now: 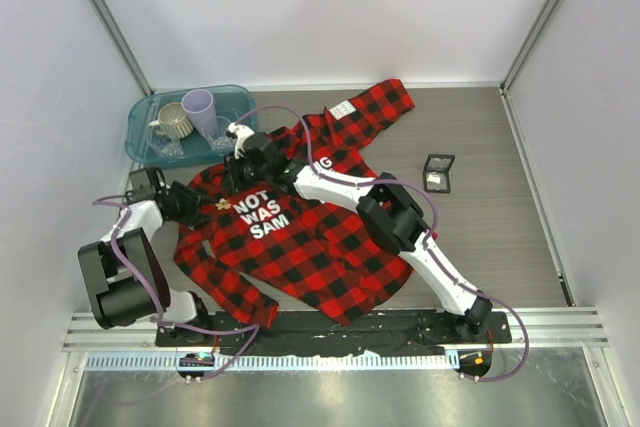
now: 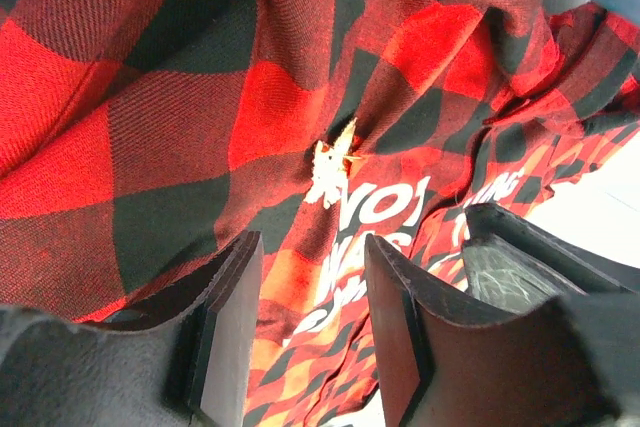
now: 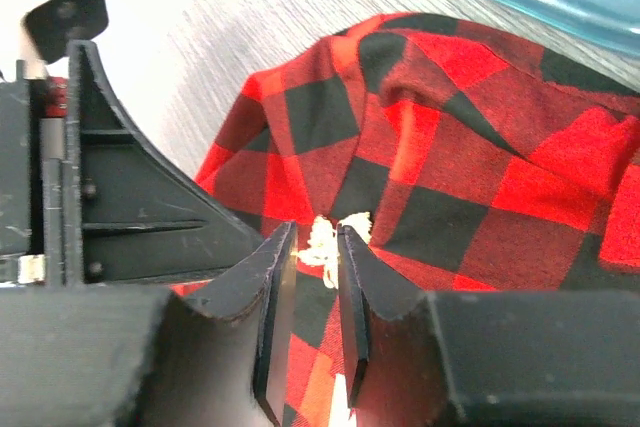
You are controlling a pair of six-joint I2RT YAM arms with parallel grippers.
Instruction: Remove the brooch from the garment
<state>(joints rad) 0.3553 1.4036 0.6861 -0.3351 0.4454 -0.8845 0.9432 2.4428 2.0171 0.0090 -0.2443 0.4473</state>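
The red-and-black plaid garment [image 1: 300, 237] lies spread on the table with white lettering [image 1: 262, 212] on its chest. The small gold brooch [image 1: 222, 205] is pinned just left of the lettering. It also shows in the left wrist view [image 2: 333, 162] and the right wrist view [image 3: 322, 239]. My left gripper [image 1: 196, 202] is open just left of the brooch, and the cloth shows between its fingers [image 2: 232, 327]. My right gripper [image 1: 238, 173] hovers over the brooch. Its jaws stand a narrow gap apart, and the brooch shows between the tips [image 3: 316, 239]. I cannot tell if they touch it.
A teal tray [image 1: 140, 139] at the back left holds a mug [image 1: 176, 119] and a purple cup [image 1: 198, 105]. A small black square box [image 1: 438, 172] sits right of the garment. The garment's white label [image 1: 343, 108] lies on the sleeve at the back right.
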